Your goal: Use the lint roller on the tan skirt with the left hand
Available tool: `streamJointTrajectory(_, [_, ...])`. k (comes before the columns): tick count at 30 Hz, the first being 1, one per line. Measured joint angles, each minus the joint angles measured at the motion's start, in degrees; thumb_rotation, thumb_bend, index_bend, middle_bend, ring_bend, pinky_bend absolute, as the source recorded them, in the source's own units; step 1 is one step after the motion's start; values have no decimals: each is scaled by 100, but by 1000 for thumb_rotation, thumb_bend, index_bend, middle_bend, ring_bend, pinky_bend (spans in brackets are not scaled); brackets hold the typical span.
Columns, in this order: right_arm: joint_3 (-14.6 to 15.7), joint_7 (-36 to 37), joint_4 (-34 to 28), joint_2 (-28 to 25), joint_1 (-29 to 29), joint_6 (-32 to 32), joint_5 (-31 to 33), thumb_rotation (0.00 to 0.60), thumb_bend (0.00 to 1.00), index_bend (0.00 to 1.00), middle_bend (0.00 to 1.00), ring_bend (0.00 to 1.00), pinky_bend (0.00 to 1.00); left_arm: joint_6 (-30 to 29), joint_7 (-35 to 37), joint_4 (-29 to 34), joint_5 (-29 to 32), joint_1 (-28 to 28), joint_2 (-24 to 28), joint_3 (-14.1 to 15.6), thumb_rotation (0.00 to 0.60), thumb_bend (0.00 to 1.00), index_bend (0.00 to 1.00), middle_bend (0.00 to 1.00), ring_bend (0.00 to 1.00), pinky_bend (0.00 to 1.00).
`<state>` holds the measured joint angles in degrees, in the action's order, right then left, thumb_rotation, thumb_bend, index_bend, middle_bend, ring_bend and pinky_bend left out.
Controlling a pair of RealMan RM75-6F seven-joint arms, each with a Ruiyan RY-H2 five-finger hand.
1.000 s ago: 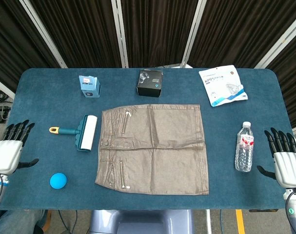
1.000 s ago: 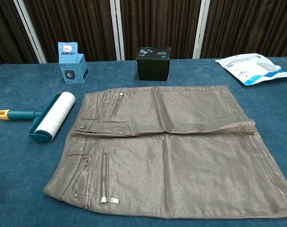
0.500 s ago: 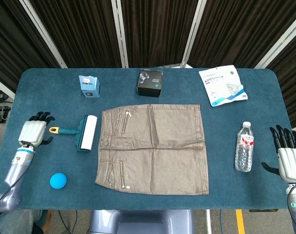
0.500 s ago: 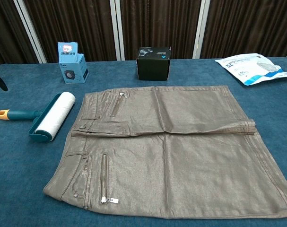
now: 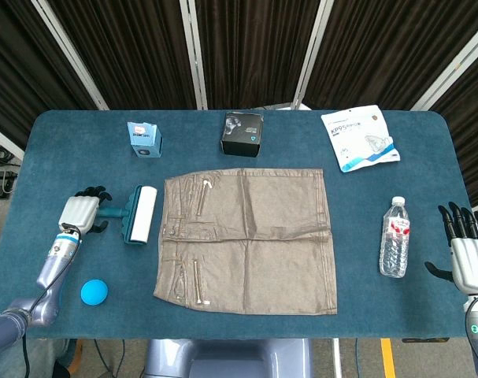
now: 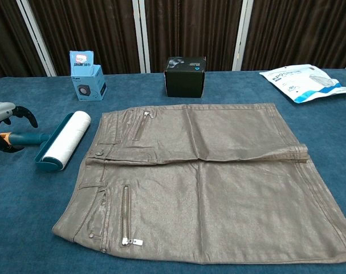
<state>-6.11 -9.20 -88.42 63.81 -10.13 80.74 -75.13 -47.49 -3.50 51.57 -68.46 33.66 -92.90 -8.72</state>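
My left hand (image 5: 79,211) has travelled in to the roller (image 5: 141,215) handle, fingers spread around it and not yet closed, so the skirt (image 5: 248,240) is still unrolled.

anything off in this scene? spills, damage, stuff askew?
Nothing stands out. The tan skirt lies flat with only a mild crease across its middle, the lint roller sits beside it, and the water bottle lies on its side with no spill showing.

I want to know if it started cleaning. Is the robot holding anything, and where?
Not yet. The left hand hangs over the lint roller handle, fingers apart. The right hand holds nothing.
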Motion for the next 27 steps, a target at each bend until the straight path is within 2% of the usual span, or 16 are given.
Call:
streamJointTrajectory(10, [-39,-10,14,-9,11,-73,52,600,0,0,0,0,0,-91,22,186,-137,67,-71,19,600,343,310,168,159,252])
streamJointTrajectory(15, [-54,12,26,-13,16,-102,57,600,0,0,0,0,0,-93,-124,258,-111,88,-97,26,600,373,346,254,233,287])
streamJointTrajectory(23, [-80,36,40,-22,28,-121,63,600,0,0,0,0,0,-113,-299,232,-22,104,-181,12,600,378,364,268,244,302])
streamJointTrajectory(27, [-88,54,37,-30,33,-130,50,600,0,0,0,0,0,-87,-354,217,29,119,-211,-2,600,425,426,336,282,355])
